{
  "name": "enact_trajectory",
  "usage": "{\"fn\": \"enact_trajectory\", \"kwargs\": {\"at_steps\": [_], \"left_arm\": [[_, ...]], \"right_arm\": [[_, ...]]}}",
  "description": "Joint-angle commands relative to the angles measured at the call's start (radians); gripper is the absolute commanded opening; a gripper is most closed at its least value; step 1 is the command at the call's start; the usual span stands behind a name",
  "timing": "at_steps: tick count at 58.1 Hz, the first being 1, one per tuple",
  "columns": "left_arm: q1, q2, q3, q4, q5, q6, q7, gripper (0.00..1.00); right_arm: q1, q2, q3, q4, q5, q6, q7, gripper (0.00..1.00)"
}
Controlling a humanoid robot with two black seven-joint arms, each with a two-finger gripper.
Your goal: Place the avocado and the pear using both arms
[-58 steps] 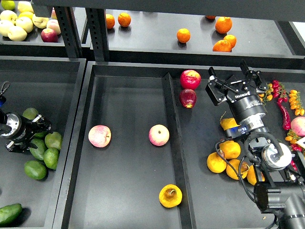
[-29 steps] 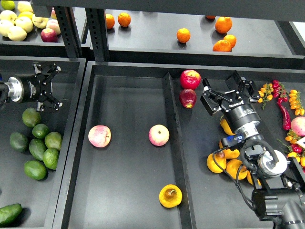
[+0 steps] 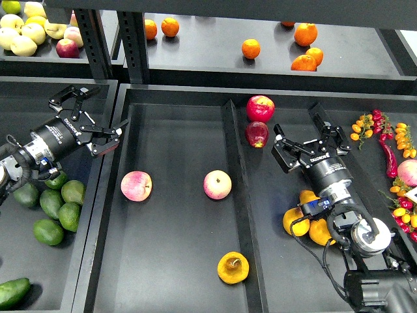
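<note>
While the avocado [image 3: 12, 291] lies at the frame's lower left corner, the left hand [image 3: 92, 118] spreads wide and empty at left; the pear [image 3: 232, 267] sits low centre, and the right hand [image 3: 302, 136] gapes empty at right.

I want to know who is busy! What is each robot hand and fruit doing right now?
left gripper: open, empty, above the tray edge.
right gripper: open, empty, near the red apples.
pear: lying in the middle tray, brown hollow facing up.
avocado: lying in the left tray, untouched.
two pink apples: resting in the middle tray.
</note>
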Motion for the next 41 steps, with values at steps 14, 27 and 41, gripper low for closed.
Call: {"fn": "enact_trajectory", "kwargs": {"at_steps": [14, 27, 41], "left_arm": [[0.204, -0.164, -0.188, -0.229, 0.002, 0.0, 0.0, 0.98], [0.349, -0.244, -0.208, -0.332, 0.028, 0.0, 0.0, 0.98], [0.442, -0.244, -0.171, -0.419, 0.184, 0.0, 0.0, 0.98]], "right_arm": [[-0.026, 0.0, -0.015, -0.016, 0.002, 0.039, -0.011, 0.99], [-0.029, 0.0, -0.035, -0.011, 0.003, 0.041, -0.065, 0.99], [-0.024, 0.0, -0.035, -0.008, 0.005, 0.041, -0.102, 0.99]]}}
